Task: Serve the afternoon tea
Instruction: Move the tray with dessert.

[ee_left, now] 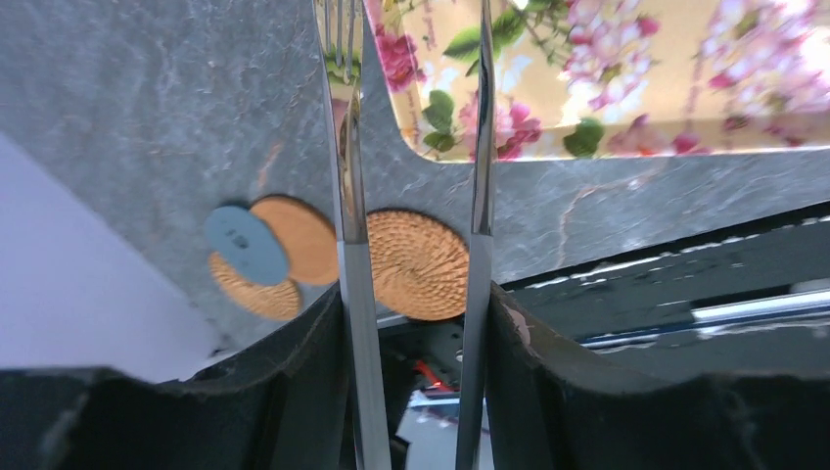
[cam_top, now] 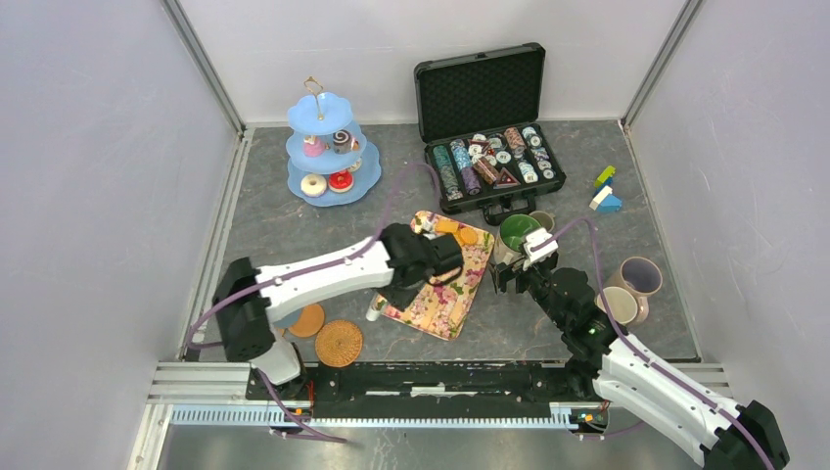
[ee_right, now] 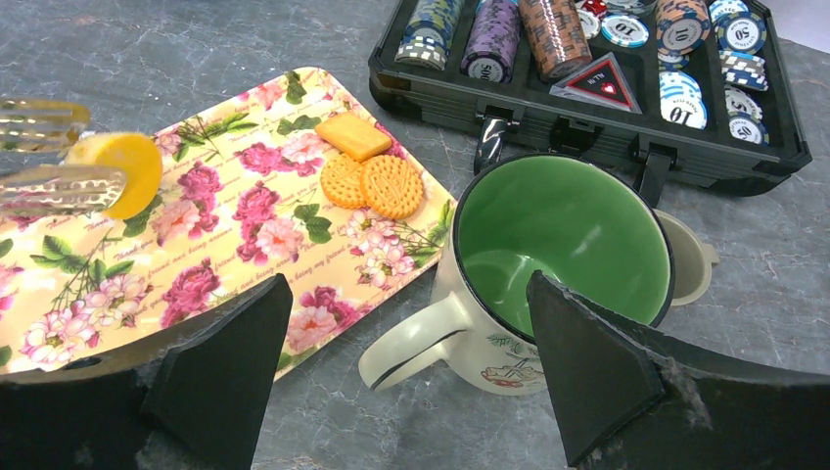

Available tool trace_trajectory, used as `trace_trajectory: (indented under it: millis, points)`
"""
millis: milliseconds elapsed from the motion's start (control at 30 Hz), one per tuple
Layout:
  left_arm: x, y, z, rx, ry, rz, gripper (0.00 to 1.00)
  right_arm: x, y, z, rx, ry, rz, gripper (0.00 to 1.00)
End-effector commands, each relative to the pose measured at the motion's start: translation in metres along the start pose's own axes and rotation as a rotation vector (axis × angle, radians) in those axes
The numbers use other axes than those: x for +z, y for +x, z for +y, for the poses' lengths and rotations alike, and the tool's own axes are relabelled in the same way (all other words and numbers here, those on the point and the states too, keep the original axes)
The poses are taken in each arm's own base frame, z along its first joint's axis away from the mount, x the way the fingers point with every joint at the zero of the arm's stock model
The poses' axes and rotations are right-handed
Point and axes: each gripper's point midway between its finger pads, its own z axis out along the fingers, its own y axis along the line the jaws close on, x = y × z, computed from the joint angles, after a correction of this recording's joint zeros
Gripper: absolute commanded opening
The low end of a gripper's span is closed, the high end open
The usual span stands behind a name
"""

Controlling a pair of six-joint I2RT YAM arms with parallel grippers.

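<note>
We see the left gripper point(ee_left: 416, 352) clamping tongs point(ee_left: 349, 245) that pinch a yellow biscuit point(ee_right: 122, 168) over the tray point(ee_right: 245, 284); the right gripper point(ee_right: 406, 294) (jaws wide, empty) faces the green-lined mug point(ee_right: 563, 230).

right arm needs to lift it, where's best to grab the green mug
Probably the rim wall beside the handle, from above, one finger inside: the mug stands upright, mouth open, nothing in it, and its wall is thin.

Poker chips point(ee_right: 682, 29) in the case point(ee_right: 411, 93) — "10", "50", "500"
</note>
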Motion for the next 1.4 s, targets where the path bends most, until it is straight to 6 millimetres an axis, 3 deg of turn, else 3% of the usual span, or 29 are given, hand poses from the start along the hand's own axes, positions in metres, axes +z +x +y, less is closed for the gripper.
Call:
trace_trajectory:
  millis: [0,233,700,967,1367]
  points:
    - [-0.012,0.003,0.018,0.219,-0.214,0.041,0.29,0.002,-0.019,0.003,0.018,-0.009,-0.050,0.98]
    - [-0.016,-0.015,-0.006,0.365,-0.333,0.024,0.32,0.001,-0.019,0.002,0.019,-0.008,-0.053,0.98]
    - [-0.016,-0.026,-0.037,0.407,-0.250,0.012,0.51,0.000,-0.020,0.002,0.018,-0.006,-0.058,0.98]
    - [-0.017,-0.026,-0.044,0.405,-0.208,0.006,0.59,0.001,-0.019,0.002,0.017,-0.008,-0.053,0.98]
    - [-0.033,-0.038,-0.041,0.305,-0.153,-0.078,0.61,0.002,-0.017,0.003,0.015,-0.012,-0.046,0.98]
